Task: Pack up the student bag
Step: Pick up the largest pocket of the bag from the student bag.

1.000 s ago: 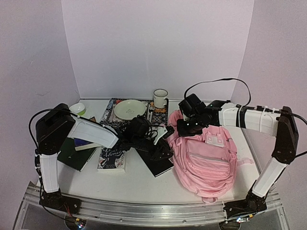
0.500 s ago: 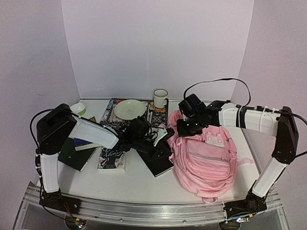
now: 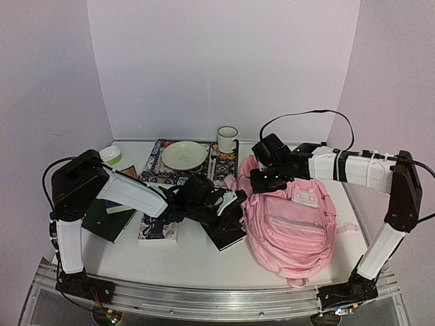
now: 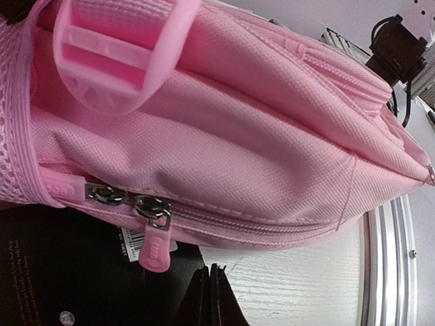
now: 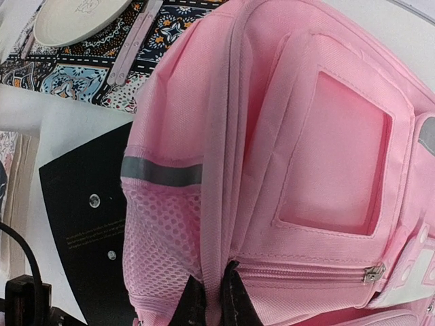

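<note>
The student bag (image 3: pixel 292 224) lies flat on the right half of the table, front pockets up. My right gripper (image 3: pixel 262 180) is at its top left corner, and the right wrist view shows that gripper (image 5: pixel 214 300) shut on a raised pink seam of the bag (image 5: pixel 326 156) beside the mesh side pocket. My left gripper (image 3: pixel 230 204) is at the bag's left side, over a black book (image 3: pixel 224 234). In the left wrist view that gripper (image 4: pixel 209 293) is shut with nothing in it, just below the closed zip; the pink zip pull (image 4: pixel 155 248) hangs free to its left.
A plate (image 3: pixel 183 155) rests on a patterned mat (image 3: pixel 158 171) at the back, with a white mug (image 3: pixel 227 139) beside it. Books (image 3: pixel 160 227) lie at the left under my left arm, near a green-rimmed roll (image 3: pixel 110 155). A metal rail (image 3: pixel 204 299) runs along the near edge.
My left gripper has closed from about half open to shut, catching nothing, and its arm has dropped slightly toward the bag. The right gripper kept its hold on the bag.
</note>
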### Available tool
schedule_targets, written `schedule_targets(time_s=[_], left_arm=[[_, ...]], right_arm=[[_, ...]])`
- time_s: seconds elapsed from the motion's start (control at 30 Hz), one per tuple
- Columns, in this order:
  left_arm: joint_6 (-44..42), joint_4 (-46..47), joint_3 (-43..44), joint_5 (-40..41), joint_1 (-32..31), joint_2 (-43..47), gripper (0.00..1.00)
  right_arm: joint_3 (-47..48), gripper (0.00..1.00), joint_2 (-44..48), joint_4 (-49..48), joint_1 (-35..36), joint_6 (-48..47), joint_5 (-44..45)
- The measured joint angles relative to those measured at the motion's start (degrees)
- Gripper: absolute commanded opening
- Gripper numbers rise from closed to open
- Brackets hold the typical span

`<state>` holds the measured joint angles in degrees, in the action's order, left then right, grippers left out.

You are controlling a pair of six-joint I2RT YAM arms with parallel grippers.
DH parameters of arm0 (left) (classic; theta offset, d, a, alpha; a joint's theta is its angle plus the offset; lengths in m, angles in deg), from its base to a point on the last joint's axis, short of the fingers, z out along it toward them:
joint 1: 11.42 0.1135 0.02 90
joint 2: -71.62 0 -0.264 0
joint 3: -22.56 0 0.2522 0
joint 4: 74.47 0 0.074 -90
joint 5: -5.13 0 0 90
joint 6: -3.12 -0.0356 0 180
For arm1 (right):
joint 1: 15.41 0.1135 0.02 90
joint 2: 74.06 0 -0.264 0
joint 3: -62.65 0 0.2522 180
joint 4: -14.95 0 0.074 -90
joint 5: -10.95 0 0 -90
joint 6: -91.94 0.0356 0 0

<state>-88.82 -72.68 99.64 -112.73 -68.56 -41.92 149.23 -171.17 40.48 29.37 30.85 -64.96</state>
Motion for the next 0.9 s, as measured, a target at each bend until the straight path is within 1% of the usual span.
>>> schedule_targets(time_s=[0.3,0.5,0.6,0.7,0.8,0.9], left_arm=[[0.29,1.62,-2.3,10.39,-0.04,1.86,0.39],[-0.86,3.35,-2.46,11.63,-0.24,1.99,0.51],[-1.8,4.29,-2.63,12.23,-1.16,1.99,0.53],[-2.82,4.69,-2.72,14.63,-2.98,1.99,0.54],[-3.43,5.49,-2.72,17.37,-4.46,1.99,0.52],[-4.29,6.17,-2.72,20.9,-5.07,1.93,0.48]], right_arm=[[0.02,0.0,-0.18,-0.14,0.0,-0.2,-0.25],[0.02,0.0,-0.18,-0.24,0.0,-0.19,-0.42],[0.02,0.0,-0.18,-0.27,0.0,-0.18,-0.42],[0.02,0.0,-0.18,-0.29,0.0,-0.18,-0.5],[0.02,0.0,-0.18,-0.29,0.0,-0.18,-0.74],[0.02,0.0,-0.18,-0.35,-0.02,-0.16,-1.02]])
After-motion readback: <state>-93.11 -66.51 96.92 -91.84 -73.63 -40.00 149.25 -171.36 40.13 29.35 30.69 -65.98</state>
